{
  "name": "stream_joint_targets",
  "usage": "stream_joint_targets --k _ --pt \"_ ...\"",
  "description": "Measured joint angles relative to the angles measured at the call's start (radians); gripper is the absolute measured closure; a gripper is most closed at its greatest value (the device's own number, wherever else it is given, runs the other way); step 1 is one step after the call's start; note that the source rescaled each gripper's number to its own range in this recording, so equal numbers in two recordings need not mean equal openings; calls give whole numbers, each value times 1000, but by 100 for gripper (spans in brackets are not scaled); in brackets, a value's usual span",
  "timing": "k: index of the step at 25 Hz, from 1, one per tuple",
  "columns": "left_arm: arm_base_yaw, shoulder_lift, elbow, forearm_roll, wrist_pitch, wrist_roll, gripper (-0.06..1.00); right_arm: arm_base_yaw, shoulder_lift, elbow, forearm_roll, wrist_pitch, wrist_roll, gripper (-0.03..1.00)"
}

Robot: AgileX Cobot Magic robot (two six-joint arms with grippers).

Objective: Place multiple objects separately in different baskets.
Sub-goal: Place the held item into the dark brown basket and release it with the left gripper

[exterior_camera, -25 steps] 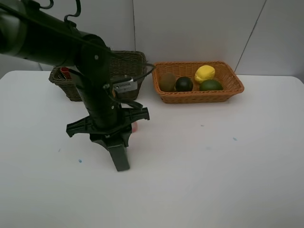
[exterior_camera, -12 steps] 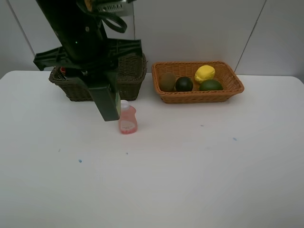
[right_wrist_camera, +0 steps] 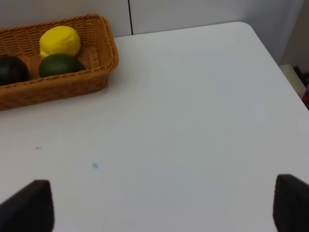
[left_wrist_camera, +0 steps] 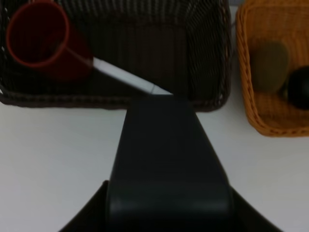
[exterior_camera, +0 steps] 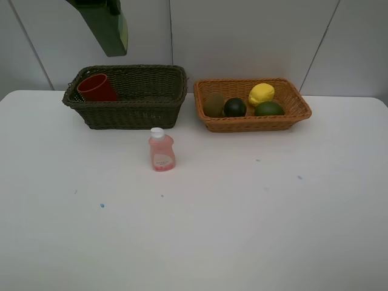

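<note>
My left gripper is high at the top left, above the dark olive basket, shut on a dark green bottle. The bottle fills the middle of the left wrist view. In that basket lie a red cup and a white marker. A pink bottle stands upright on the table in front of it. The orange basket holds a kiwi, a blackish fruit, a lemon and a lime. My right gripper is open and empty.
The white table reaches to a wall of white panels behind the baskets. Small blue specks mark its top. The right wrist view shows the table's rounded far right corner and the orange basket's end.
My left arm has risen from the table beside the pink bottle and moved back over the dark basket, carrying the dark green bottle. The pink bottle and red cup are now uncovered.
</note>
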Motion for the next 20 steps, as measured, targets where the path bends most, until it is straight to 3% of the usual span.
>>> stream_joint_targets --k 10,15,20 --pt "144 273 -233 2 -100 205 49 0 0 0 0 0 0 -3" --pt "163 421 -355 2 -127 228 49 0 0 0 0 0 0 -3" --pt "183 525 -386 -6 -132 230 49 0 0 0 0 0 0 -3"
